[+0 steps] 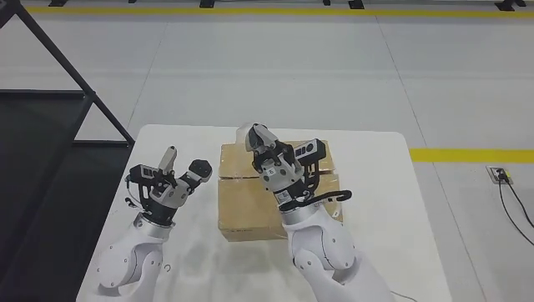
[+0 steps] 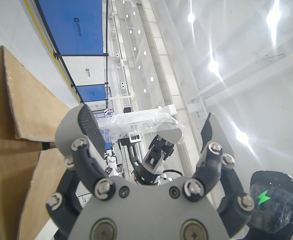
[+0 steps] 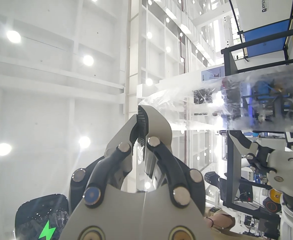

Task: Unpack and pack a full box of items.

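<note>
A brown cardboard box stands in the middle of the white table; its flaps rise close beside my left gripper. Above the box's far edge my right gripper points upward, shut on a clear, crinkled plastic strip that trails sideways from its fingertips. My left gripper is at the box's left side, also pointing up, open and holding nothing. In the left wrist view its two fingers stand wide apart, and the right gripper with the strip shows beyond them.
A black metal rack stands off the table's left side. Bare table surface lies to the right of the box and in front of the left arm. Behind the table is open floor with a yellow line.
</note>
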Controlling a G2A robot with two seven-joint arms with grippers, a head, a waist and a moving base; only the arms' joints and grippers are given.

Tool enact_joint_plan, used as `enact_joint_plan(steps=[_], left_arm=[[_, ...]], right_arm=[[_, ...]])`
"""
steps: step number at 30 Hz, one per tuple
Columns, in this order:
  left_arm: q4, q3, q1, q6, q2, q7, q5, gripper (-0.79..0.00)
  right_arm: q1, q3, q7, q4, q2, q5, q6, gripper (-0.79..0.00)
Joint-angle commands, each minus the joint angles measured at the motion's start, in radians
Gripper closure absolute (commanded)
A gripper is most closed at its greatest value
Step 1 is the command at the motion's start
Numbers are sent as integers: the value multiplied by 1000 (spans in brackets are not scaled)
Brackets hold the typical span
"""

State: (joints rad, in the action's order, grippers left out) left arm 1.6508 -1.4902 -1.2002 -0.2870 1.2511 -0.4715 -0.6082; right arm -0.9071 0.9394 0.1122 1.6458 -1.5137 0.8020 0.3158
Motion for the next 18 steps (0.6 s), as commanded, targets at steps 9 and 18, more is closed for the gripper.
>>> enact_joint_plan(steps=[9,18], left_arm=[[-19,16,21,-2,4,5,3,-785],[-35,26,32,-3,6,4,3,-785]], right_arm=[[-21,8,-21,7,-19,9,47,0],[-47,11,-41,11,-35,-4,89,0]])
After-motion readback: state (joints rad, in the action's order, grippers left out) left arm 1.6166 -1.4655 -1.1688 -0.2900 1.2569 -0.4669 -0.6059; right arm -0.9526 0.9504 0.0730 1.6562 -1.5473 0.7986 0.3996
